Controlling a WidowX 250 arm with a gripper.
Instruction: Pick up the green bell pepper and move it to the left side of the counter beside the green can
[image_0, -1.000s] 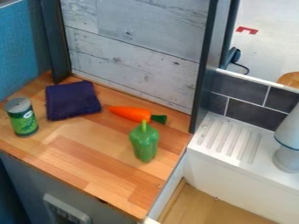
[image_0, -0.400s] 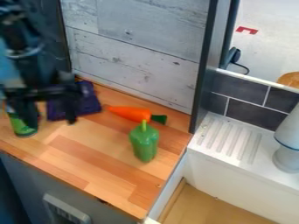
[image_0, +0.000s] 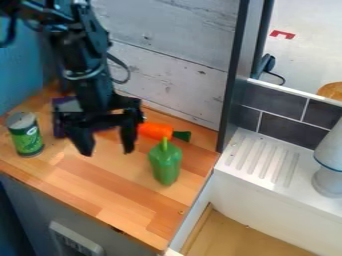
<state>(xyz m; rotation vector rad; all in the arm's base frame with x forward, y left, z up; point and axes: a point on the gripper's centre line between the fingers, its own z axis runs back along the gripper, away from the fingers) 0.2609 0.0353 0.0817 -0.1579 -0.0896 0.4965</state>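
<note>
Hovering open and empty above the worktop (image_0: 123, 192), the tool (image_0: 107, 149) seems at a lining-up step near the purple cloth (image_0: 59, 124), orange carrot (image_0: 155, 131) and upright green pepper (image_0: 165, 162); any grasp would call for centring, then lowering.

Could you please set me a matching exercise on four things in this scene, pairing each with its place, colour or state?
Column 1
1. tin can
2. toy carrot
3. toy bell pepper
4. end effector

Column 2
A. Green all over, with its stem pointing up
B. Open, with nothing between its fingers, over the wooden counter
C. Standing upright near the left edge of the view
D. Orange with a dark green top, partly hidden behind the robot

Right pairs: 1-C, 2-D, 3-A, 4-B
</note>
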